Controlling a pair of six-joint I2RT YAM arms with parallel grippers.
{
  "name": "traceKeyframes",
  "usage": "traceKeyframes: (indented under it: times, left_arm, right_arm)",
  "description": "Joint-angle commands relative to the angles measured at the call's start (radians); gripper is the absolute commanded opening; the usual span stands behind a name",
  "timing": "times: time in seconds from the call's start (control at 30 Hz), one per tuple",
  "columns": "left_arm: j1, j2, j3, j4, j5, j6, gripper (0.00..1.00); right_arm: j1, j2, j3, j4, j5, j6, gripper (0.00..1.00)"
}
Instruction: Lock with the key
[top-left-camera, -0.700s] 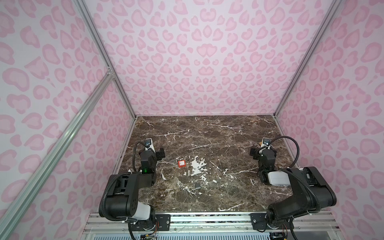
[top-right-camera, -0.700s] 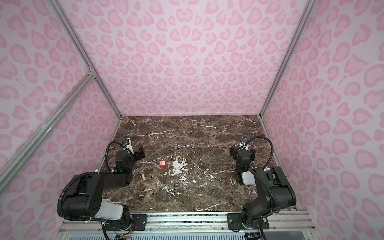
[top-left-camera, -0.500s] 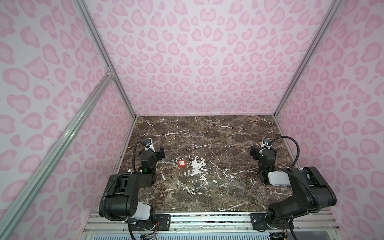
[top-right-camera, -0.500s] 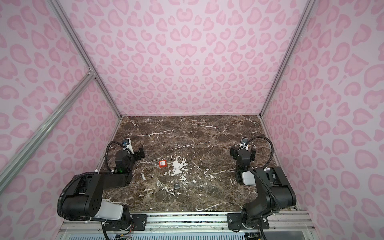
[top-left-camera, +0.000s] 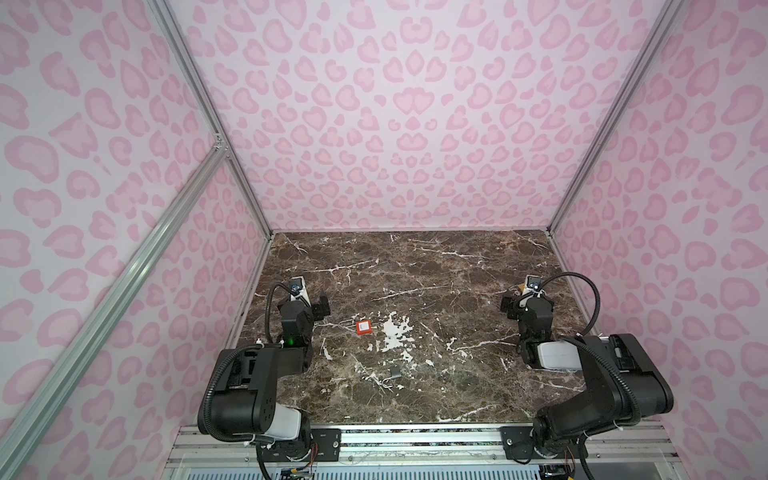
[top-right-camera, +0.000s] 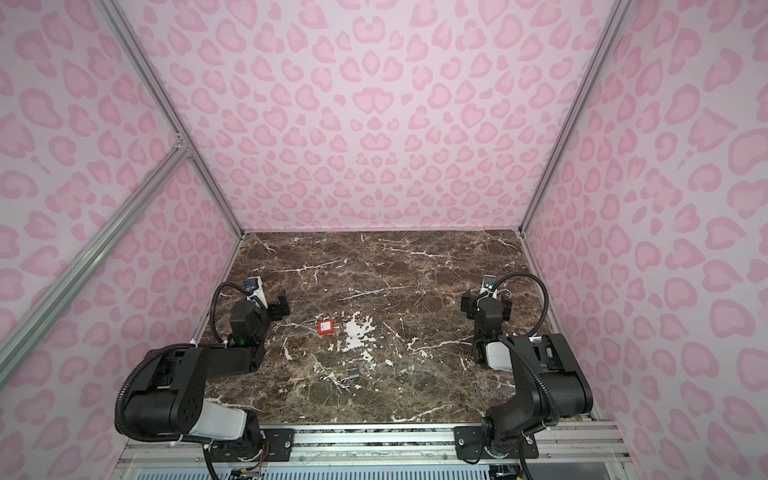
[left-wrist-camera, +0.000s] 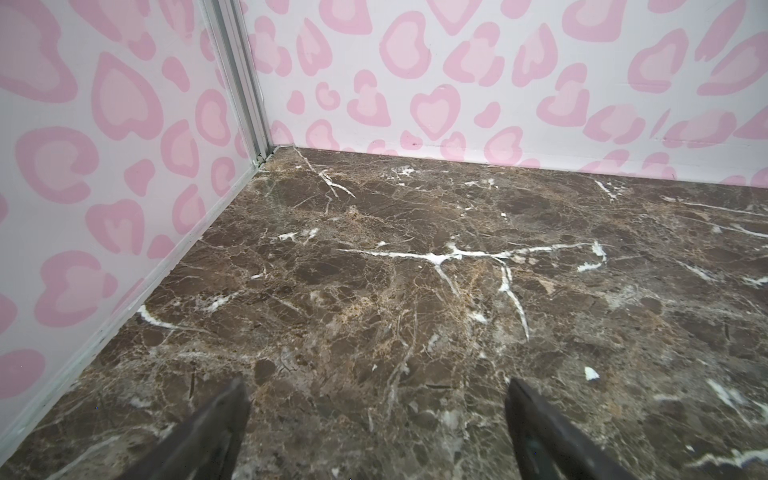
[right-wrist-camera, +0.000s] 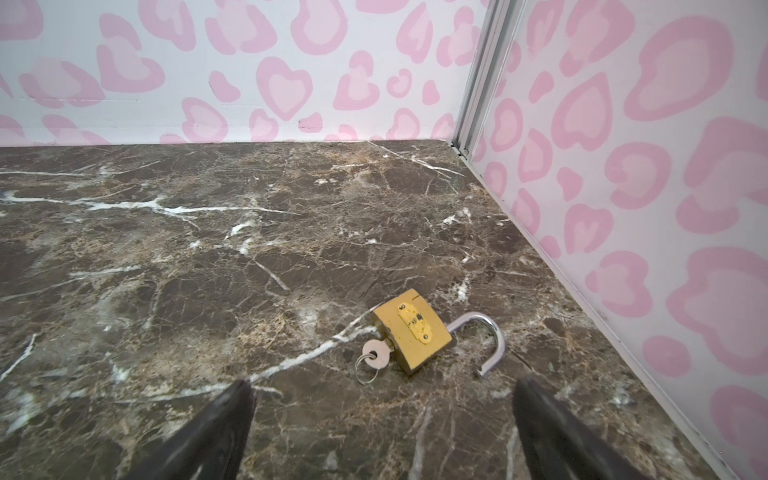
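Two pairs of jaws stand spread wide and empty. Only the right gripper (right-wrist-camera: 382, 388) has the padlock (right-wrist-camera: 411, 330) near: it lies flat just ahead of its fingertips, key (right-wrist-camera: 376, 353) to open shackle (right-wrist-camera: 486, 340) running crosswise to the reach. The left gripper (left-wrist-camera: 374, 388) faces bare marble (left-wrist-camera: 415, 270), well apart.

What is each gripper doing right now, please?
Left gripper: open, holding nothing.
Right gripper: open, holding nothing; the padlock lies untouched before it.

Nothing has visibly changed: left tool (left-wrist-camera: 376, 386) and right tool (right-wrist-camera: 382, 386) sit exactly where they were.
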Motion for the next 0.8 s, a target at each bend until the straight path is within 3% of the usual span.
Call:
traceKeyframes:
  times: [0.0,0.6,0.7,0.77]
  left_arm:
    - [0.001,0.0,0.001,0.025,-0.001,-0.004,0.97]
    - [0.005,-0.003,-0.002,0.03,0.004,-0.004,0.97]
    - [-0.016,-0.076,0.044,-0.1,-0.131,-0.03,0.97]
    - [-0.021,-0.157,0.083,-0.24,-0.2,-0.056,0.97]
  right_arm:
    - [-0.006,-0.001,0.005,0.005,-0.015,0.009,0.99]
    - [-0.013,-0.004,0.004,0.005,-0.039,0.005,0.99]
    - [-0.009,-0.037,0.01,-0.005,-0.083,-0.027,0.99]
    - [0.01,-0.098,0.039,-0.125,-0.081,-0.038,0.99]
